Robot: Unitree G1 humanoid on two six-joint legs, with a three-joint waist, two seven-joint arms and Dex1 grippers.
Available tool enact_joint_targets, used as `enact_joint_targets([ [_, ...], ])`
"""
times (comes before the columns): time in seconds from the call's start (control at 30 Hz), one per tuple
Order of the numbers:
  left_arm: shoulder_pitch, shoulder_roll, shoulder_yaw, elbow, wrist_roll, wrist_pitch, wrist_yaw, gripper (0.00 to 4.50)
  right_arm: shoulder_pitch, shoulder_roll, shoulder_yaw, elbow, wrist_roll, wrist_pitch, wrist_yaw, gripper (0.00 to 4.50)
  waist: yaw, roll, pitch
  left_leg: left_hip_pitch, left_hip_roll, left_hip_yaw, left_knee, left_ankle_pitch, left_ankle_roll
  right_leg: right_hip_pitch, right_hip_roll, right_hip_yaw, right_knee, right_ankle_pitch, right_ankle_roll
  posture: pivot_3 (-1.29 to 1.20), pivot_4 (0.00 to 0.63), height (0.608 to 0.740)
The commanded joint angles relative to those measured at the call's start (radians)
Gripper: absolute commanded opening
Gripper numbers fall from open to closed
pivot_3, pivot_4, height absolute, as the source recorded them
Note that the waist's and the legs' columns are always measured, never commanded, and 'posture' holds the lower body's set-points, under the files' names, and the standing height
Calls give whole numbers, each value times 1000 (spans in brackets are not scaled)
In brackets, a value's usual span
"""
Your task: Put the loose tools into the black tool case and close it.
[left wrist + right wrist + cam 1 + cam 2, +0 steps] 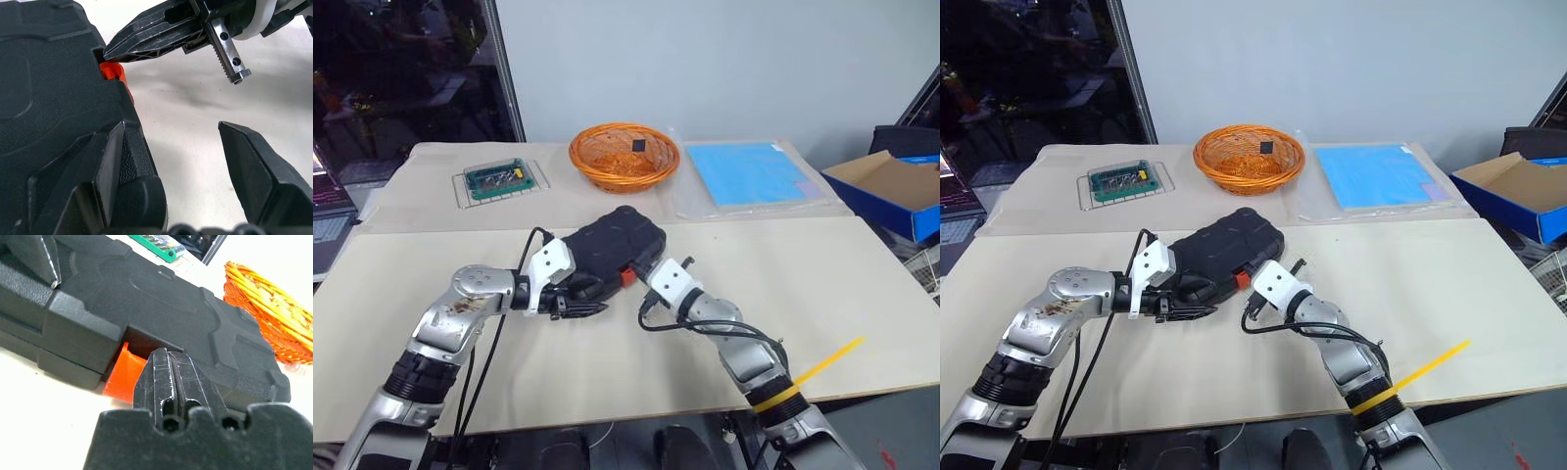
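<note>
The black tool case (612, 240) lies shut on the middle of the table, its orange latch (627, 277) facing me. My right gripper (641, 275) is shut, and its closed fingertips (164, 363) press against the latch (123, 376) at the case's front edge. At the case's near left corner my left gripper (583, 306) is open. One finger (110, 156) rests against the case (49, 98); the other finger (254, 166) hangs over bare table. The loose tools are out of view.
Behind the case stand an orange wicker basket (625, 155), a green bit set on a wire rack (499, 179) at the back left, and a blue sheet (749, 173) at the back right. A blue cardboard box (891, 191) sits past the table's right edge.
</note>
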Motion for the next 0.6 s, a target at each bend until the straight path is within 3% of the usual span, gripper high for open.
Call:
enact_joint_targets([
  [0.03,0,-13,-3,13,13,-5,13,3285,32,-22,71,120,-67,22,50,39,0,0,-1,0,0,0,0,0,0,0,0,0,0,0,0,0,150,740],
  [0.33,3,-23,1,25,25,-23,14,3285,-9,-72,95,97,-124,-54,102,39,2,0,-3,4,-2,0,-12,0,0,0,-3,0,-4,0,0,0,150,740],
  [0.6,11,-27,8,25,24,-24,18,3285,23,106,-193,-143,355,215,160,39,9,2,-1,1,-1,0,-13,0,0,-1,-2,0,-4,0,-1,0,150,740],
])
